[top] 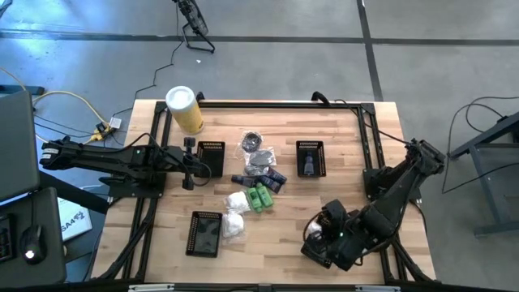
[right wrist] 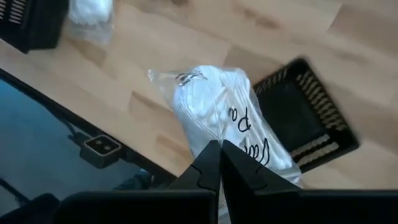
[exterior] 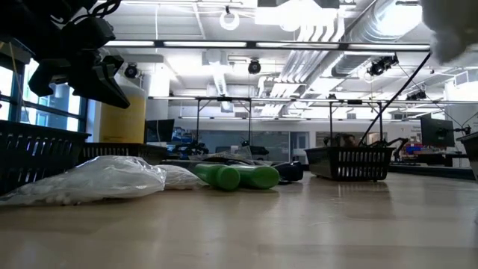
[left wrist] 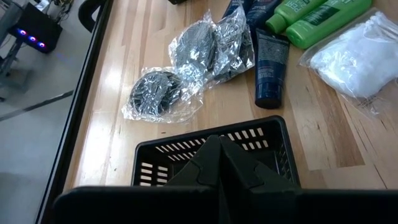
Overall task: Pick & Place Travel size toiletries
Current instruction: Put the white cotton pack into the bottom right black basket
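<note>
Right hand (right wrist: 219, 163) clenched on white packet (right wrist: 217, 109): light, soft, slippery film; pinch bunched edge. Left hand (top: 188, 165) clenched empty, bench's nine o'clock.

Left arm stretched level from the table's left edge toward the middle, wrist straight, left gripper (top: 190, 165) hanging above the table with fingers (left wrist: 219, 163) pressed together on nothing. Right arm folded back on itself at the near right corner, elbow raised, wrist bent toward the front edge. Right gripper (right wrist: 219, 163) lifted off the table, fingers clamped on a white packet (right wrist: 217, 115) that dangles from the tips.
</note>
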